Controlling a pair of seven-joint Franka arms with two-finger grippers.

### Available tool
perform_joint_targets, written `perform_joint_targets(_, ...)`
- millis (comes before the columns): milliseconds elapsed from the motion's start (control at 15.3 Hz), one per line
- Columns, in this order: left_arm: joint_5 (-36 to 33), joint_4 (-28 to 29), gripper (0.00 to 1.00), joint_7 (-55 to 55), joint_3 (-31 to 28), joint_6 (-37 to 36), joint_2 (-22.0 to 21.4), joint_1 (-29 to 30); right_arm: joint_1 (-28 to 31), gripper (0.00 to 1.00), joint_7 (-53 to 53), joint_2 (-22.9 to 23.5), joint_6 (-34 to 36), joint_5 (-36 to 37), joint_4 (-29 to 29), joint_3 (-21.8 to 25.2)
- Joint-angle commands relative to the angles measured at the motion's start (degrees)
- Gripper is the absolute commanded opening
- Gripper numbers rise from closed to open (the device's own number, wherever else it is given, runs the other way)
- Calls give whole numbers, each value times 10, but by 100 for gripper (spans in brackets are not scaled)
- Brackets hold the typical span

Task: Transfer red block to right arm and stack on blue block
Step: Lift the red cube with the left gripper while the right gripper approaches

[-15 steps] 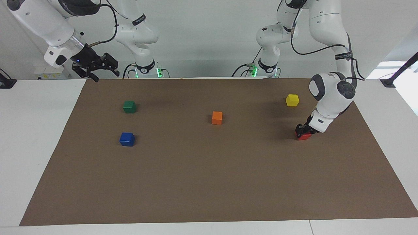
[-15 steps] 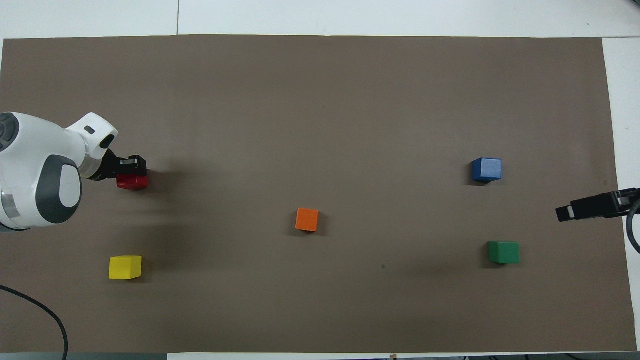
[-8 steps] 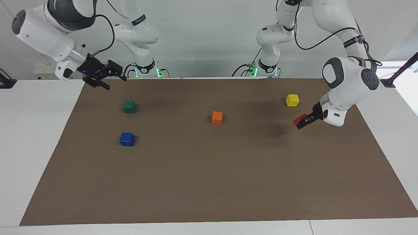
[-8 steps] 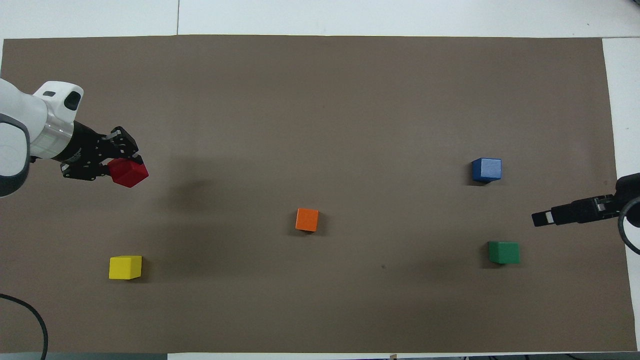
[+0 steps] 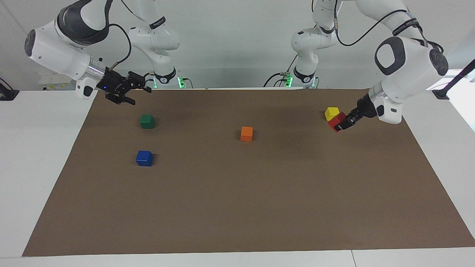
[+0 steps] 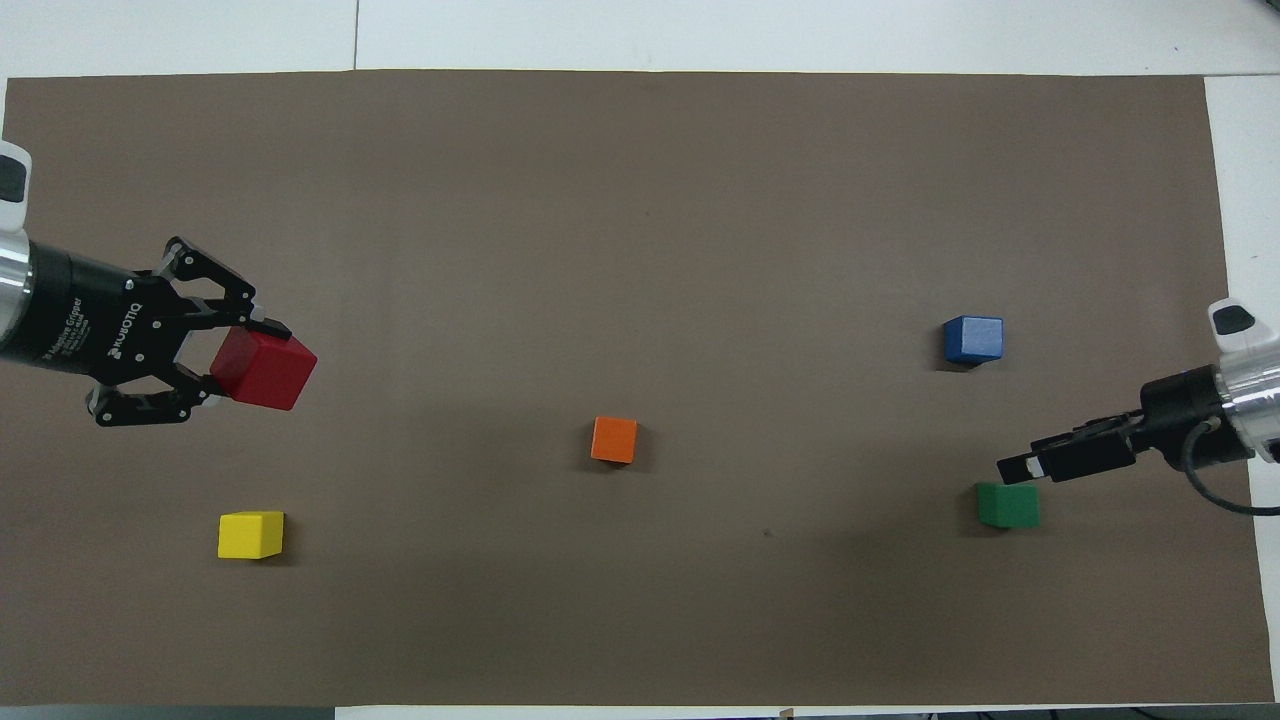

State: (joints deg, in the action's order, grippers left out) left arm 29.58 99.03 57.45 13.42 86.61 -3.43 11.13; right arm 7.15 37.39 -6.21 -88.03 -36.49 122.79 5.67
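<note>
Gripping the red block (image 6: 264, 369), the left claw (image 6: 232, 366) hangs closed over the left arm's end of the brown surface (image 6: 640, 200), to one side of the yellow cube (image 5: 331, 113). The right claw (image 5: 130, 91), spread wide and empty, hovers by the green cube (image 5: 147, 121) (well apart, so neither is near handover). The blue block (image 5: 144, 158) sits on the mat at the right arm's end; the walls are plain white.

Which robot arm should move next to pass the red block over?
The left. Its gripper already holds the red block in the air, so it should probably carry it toward the open right gripper, near the green block.
</note>
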Motion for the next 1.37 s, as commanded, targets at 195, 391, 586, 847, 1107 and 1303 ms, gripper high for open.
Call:
perform_joint_targets(195, 155, 18, 0, 220, 19, -2, -14, -24, 8, 100, 108, 31, -1, -89, 51, -4)
perform_joint_targets(391, 188, 20, 0, 280, 24, 6, -15, -30, 1, 100, 133, 37, 24, -139, 69, -4)
perform_joint_targets(586, 190, 42, 0, 315, 27, 33, -24, -59, -7, 100, 197, 53, 34, -196, 108, -5)
perform_joint_targets(847, 254, 114, 0, 330, 27, 82, -65, -59, -19, 100, 291, 131, 52, -236, 109, -5)
perform_joint_targets(1107, 290, 214, 0, 333, 27, 193, -132, -90, -38, 100, 293, 186, 88, -312, 88, -7)
perform_joint_targets(1303, 310, 310, 0, 347, 27, 324, -198, -158, -62, 100, 294, 195, 119, -363, 81, -9)
